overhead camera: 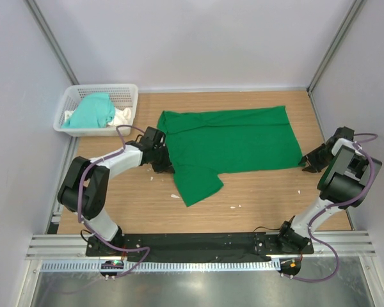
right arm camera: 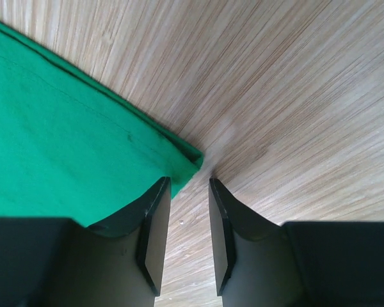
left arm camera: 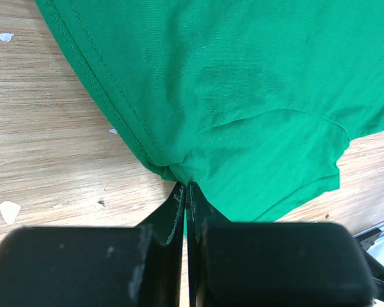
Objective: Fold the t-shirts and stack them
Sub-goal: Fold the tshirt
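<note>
Pale walls (overhead camera: 179, 38) close in a wooden table (overhead camera: 262, 192), with the two arms bolted at its near edge. A green t-shirt (overhead camera: 237, 137) lies partly folded across the middle of the table. Its body runs left to right and one sleeve (overhead camera: 198, 182) points toward the near side. At the far left corner stands a white basket (overhead camera: 129, 93) holding a crumpled mint t-shirt (overhead camera: 93, 112) and some white cloth (overhead camera: 123, 117).

The left gripper (overhead camera: 161, 160) sits at the left edge of the green t-shirt. Its wrist view shows the jaws pressed tight together on a pinch of bunched fabric near the hem. The right gripper (right arm camera: 189, 185) is low over the table at the shirt's near right corner. Its jaws stand apart with bare wood between them, and the corner of the cloth lies just at the tip of the left finger (right arm camera: 155, 211), so nothing is held there.

By my reading the task is at an early stage. The green t-shirt is laid out with its far side folded over, the second hold on it is not yet made, and the mint t-shirt is not yet out of the basket. No stack exists anywhere on the table. Folding the green shirt further, folding the mint one and piling them remains to be done.
</note>
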Available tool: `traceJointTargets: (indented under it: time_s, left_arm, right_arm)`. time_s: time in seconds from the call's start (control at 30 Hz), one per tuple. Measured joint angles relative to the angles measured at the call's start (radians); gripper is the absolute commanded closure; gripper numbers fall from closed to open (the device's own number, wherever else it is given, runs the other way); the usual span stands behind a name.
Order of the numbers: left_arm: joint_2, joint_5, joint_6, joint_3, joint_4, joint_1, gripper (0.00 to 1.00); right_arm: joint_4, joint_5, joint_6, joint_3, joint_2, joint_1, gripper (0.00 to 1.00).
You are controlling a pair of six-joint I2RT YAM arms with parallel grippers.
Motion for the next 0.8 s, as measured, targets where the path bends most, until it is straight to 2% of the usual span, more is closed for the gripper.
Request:
traceJointTargets:
  time_s: [0.07,0.3,0.33,0.4,0.8]
  left_arm:
    - [-0.005,0.0,0.0,0.0,-0.001,0.0,1.0]
    - [-0.014,0.0,-0.001,0.0,-0.002,0.0,1.0]
    - [-0.016,0.0,-0.001,0.0,-0.002,0.0,1.0]
    - [-0.019,0.0,-0.002,-0.002,-0.002,0.0,1.0]
    - [-0.056,0.0,-0.024,-0.013,-0.026,0.0,1.0]
  right_arm:
    - [0.0,-0.002,0.0,0.001,0.002,-0.003,0.66]
    - [0.01,-0.011,-0.009,0.005,0.014,-0.006,0.81]
    - [0.013,-0.011,-0.012,0.005,0.015,-0.006,0.89]
    - [0.014,-0.011,-0.026,0.008,0.02,-0.006,0.98]
    - [0.012,-0.018,-0.032,0.023,0.031,-0.005,0.99]
